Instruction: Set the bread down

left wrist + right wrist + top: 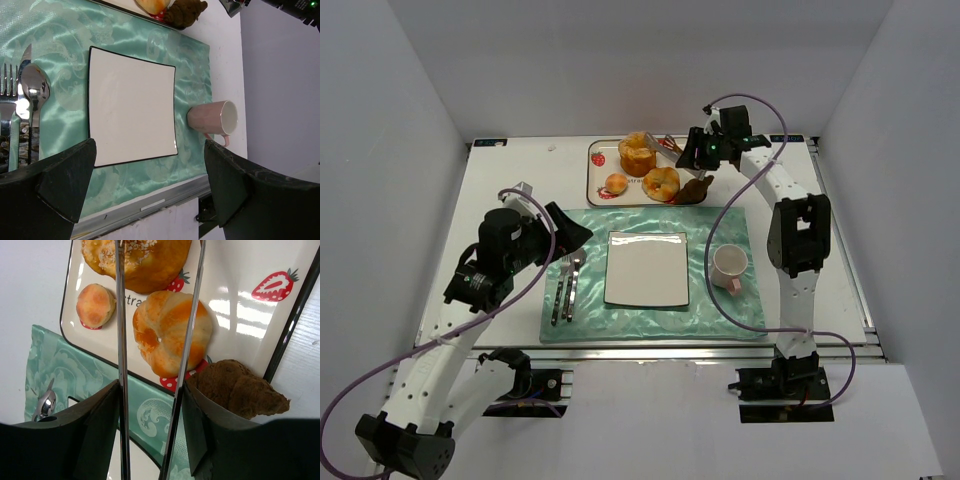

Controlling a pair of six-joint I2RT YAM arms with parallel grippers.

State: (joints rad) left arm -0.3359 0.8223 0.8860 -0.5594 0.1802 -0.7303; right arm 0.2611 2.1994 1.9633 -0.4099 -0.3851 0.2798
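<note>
We judge this the pickup step: right gripper (pixel 150 385) clenched on the tongs (pixel 121 340), arms spread toward the bread (pixel 637 153) at the back of the tray (pixel 592 170), near the middle; left gripper (pixel 150 145) released, empty; next, probably pinch it and lift toward the plate (pixel 647 268).

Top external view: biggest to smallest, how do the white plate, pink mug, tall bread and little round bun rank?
1. white plate
2. pink mug and tall bread, too alike to rank
3. little round bun, smallest
</note>
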